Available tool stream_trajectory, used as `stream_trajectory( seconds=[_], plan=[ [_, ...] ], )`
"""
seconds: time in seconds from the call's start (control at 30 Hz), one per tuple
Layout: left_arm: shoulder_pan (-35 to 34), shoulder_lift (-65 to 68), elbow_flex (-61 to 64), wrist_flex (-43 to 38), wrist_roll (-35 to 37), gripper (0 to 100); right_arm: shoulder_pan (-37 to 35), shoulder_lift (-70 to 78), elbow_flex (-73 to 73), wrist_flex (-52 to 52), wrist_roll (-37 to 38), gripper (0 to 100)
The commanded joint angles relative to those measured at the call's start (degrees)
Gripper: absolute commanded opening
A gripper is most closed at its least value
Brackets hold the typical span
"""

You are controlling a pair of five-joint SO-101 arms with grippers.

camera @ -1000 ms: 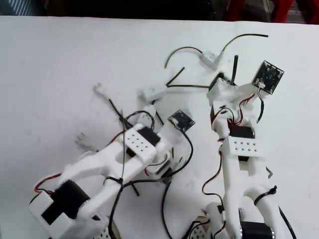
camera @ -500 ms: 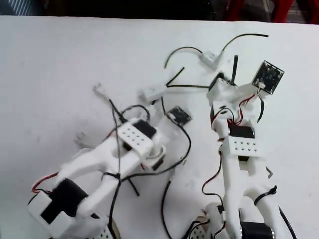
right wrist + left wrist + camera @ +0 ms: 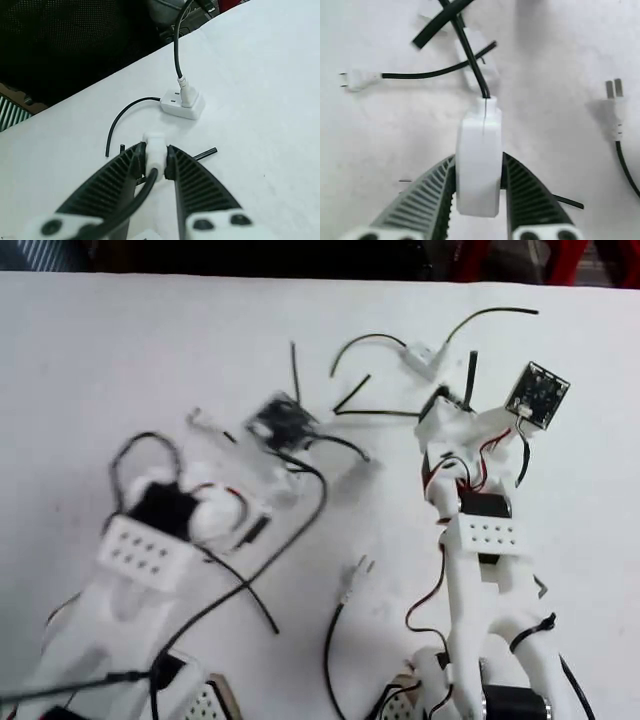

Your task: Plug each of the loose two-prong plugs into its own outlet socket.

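Left gripper: narrow opening, ribbed fingers pressed on both sides of a white outlet socket; in the high view it sits at 9 o'clock from table centre.
Held socket: long, boxy white body, black cord leaving its far end.
Right gripper: nearly closed, clamped on a white two-prong plug whose black cord runs back between the fingers; at 2 o'clock from centre in the high view.
Second socket: flat on the table at 1 o'clock, beyond the right gripper and apart from it, with a plug already seated in it.
Loose plug: at 5 o'clock, prongs up-table, black cord trailing toward the near edge; also seen at.
Small plug: flat on the table, well apart from the held socket.
Table: plain white, short black cord pieces scattered.
Room: dark strip past the far edge at 12 o'clock; red shapes toward 1 o'clock.
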Motion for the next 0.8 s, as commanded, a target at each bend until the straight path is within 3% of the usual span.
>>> stream_trajectory(
  seconds=[0.0, 0.13, 0.37, 0.47, 0.63, 0.77],
  plan=[
    [-6.5, -5.8, -2.9, -0.1, -2.8, 2, 0.0, 0.1, -2.8, -0.7, -0.5, 1.7],
    [-10.1, -5.8, 0.2, -5.2, -6.3, 2, 0.0, 0.2, -2.8, -0.7, -0.5, 1.7],
    [-13.8, -5.8, 19.7, -29.8, -12.4, 2, 0.0, 0.3, -2.7, -0.7, -0.5, 1.7],
    [-14.0, -5.8, 26.0, -36.8, -16.4, 2, -0.1, 0.3, -2.7, -0.7, -0.4, 1.7],
    [-13.8, -5.8, 30.6, -40.0, -21.7, 5, -1.4, 0.3, -2.6, -0.7, -0.3, 1.7],
    [-14.2, -5.8, 31.1, -38.9, -21.0, 20, -1.8, 0.3, -2.5, -0.7, -0.3, 1.7]
  ],
)
